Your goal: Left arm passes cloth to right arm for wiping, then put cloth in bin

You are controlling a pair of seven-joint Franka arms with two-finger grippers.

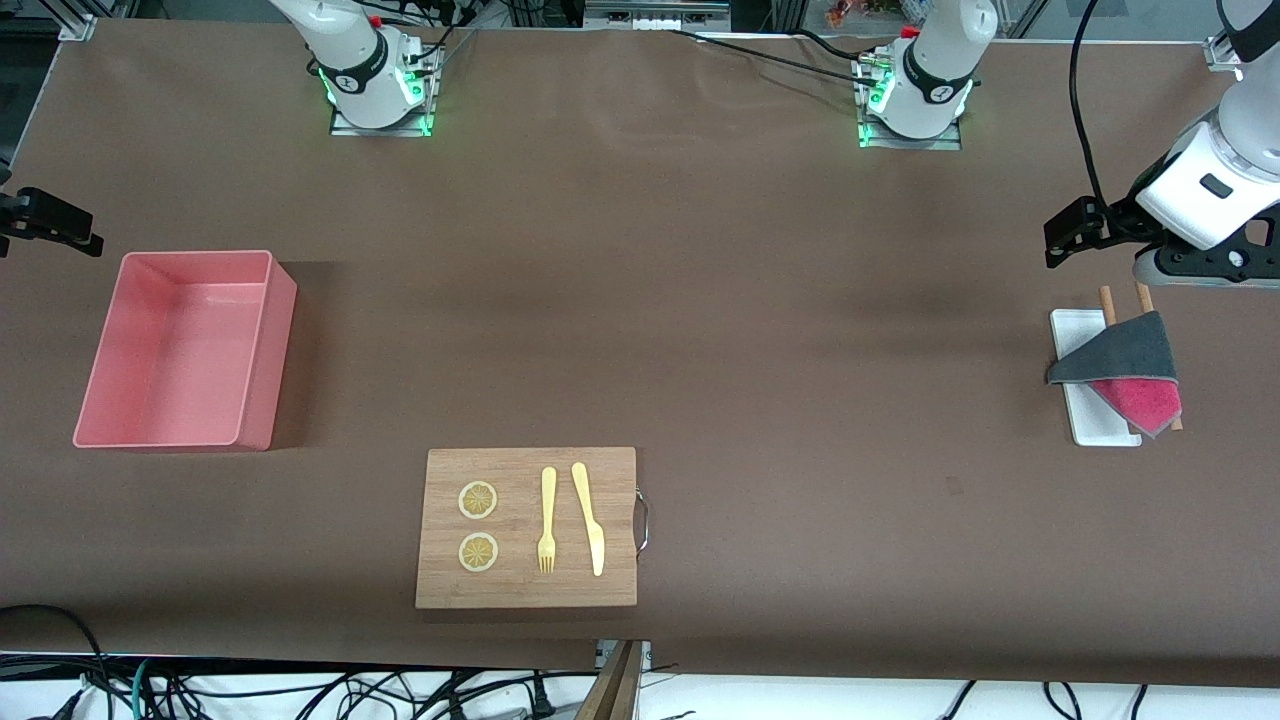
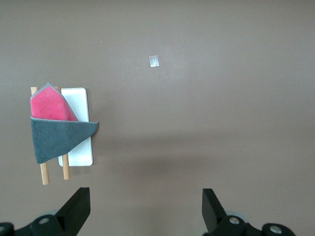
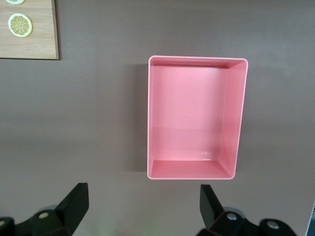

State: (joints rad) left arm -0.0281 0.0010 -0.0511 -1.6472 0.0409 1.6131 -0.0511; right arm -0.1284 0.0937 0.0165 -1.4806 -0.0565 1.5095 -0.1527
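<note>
The cloth (image 1: 1115, 360) lies folded, grey face over magenta-red, on a small white tray (image 1: 1075, 330) and two wooden sticks (image 1: 1107, 305) at the left arm's end of the table. The left arm's white wrist (image 1: 1205, 195) hangs above the table beside the tray. In the left wrist view the left gripper (image 2: 146, 211) is open and empty over bare table, with the cloth (image 2: 56, 132) off to one side. The pink bin (image 1: 283, 350) stands empty at the right arm's end. The right gripper (image 3: 142, 209) is open and empty over the table beside the bin (image 3: 231, 118).
A wooden cutting board (image 1: 525, 590) lies near the front camera at mid-table, bearing two lemon slices (image 1: 477, 500), a yellow fork (image 1: 547, 520) and a yellow knife (image 1: 590, 520). Its corner shows in the right wrist view (image 3: 34, 46). A small white mark (image 2: 154, 61) lies on the table.
</note>
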